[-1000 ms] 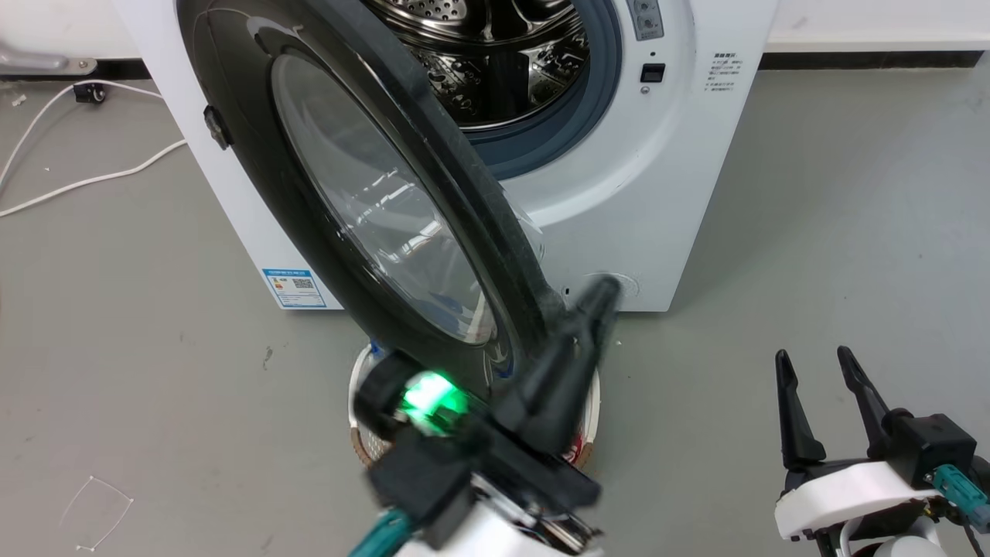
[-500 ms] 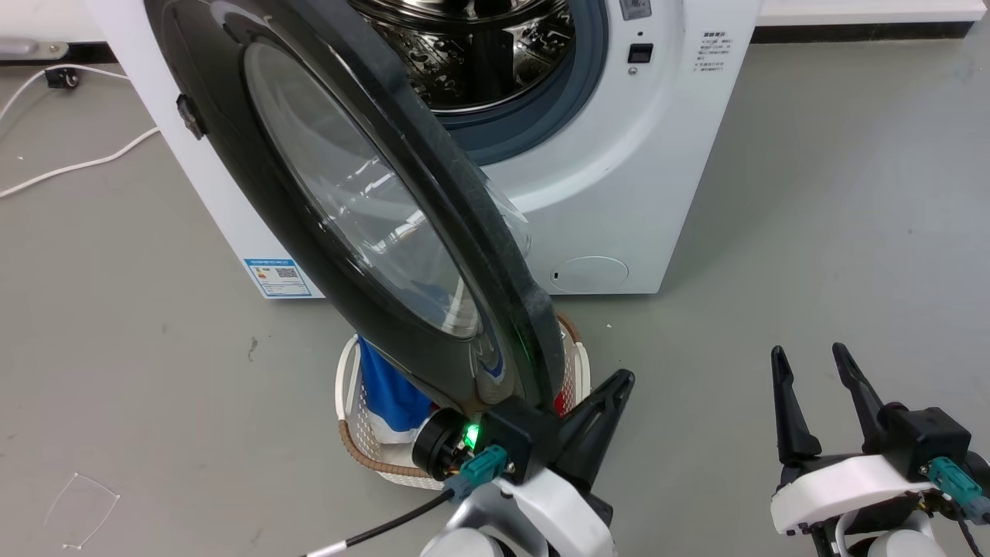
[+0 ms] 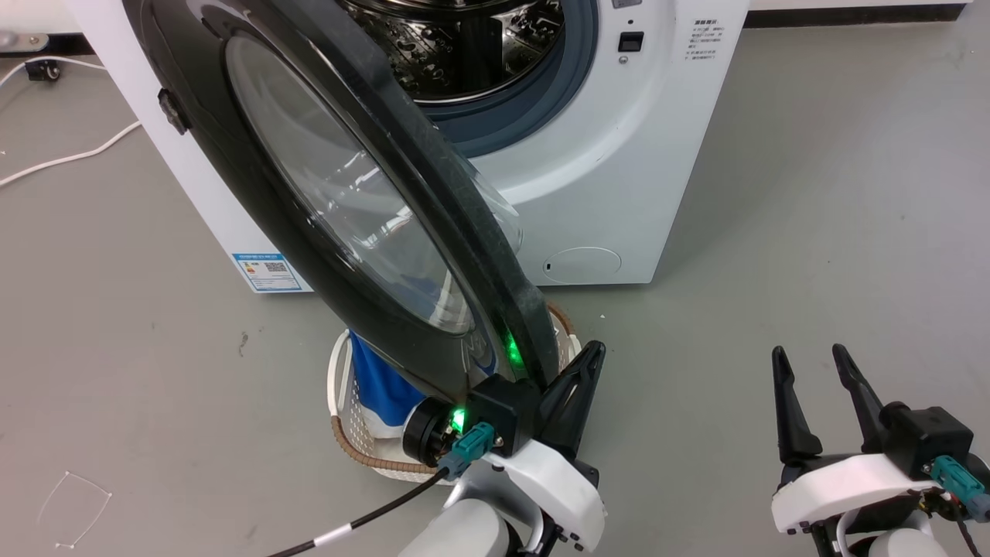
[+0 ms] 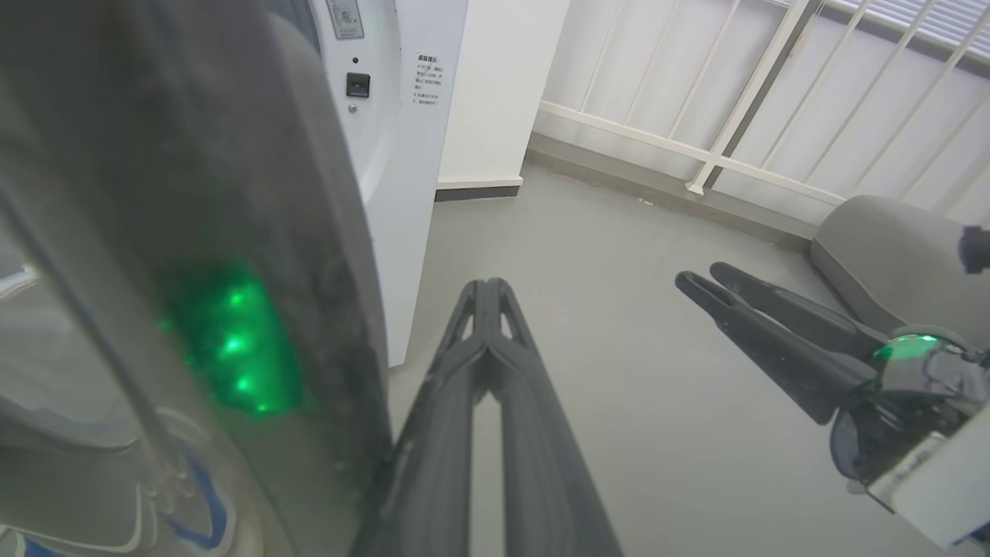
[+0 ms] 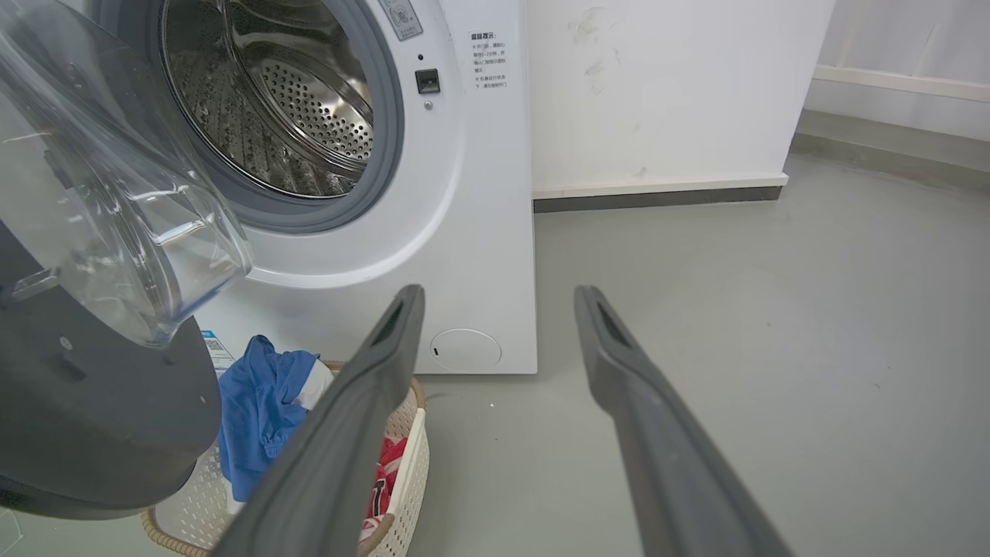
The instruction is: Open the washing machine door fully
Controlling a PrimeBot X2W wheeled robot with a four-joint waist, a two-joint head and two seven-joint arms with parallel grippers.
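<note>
Nearer the bottom rim of the very large round glossy black washing machine door (image 3: pixel 325 193) than half a second ago sits the left tool (image 3: pixel 592 360), its two long dark fingers pressed together on nothing; the slide of the whole head view is the camera's own move. That door, clear bulging glass at its centre, stands roughly half open, its outer face slanted toward the robot, hung on the left of the white front-loading washing machine (image 3: pixel 619 155) and overhanging a white perforated laundry basket (image 3: pixel 344 402). To finish well, I judge the closed fingers should bear on the rim's inner side and sweep leftward in an arc about the hinge, since the gloss invites slipping and the basket sits beneath. Well apart to the right, the right tool (image 3: pixel 810 354) rests with fingers spread, empty. Whether the left fingers touch the rim cannot be told; the door's top is cut off, and part of the basket hides behind the door
</note>
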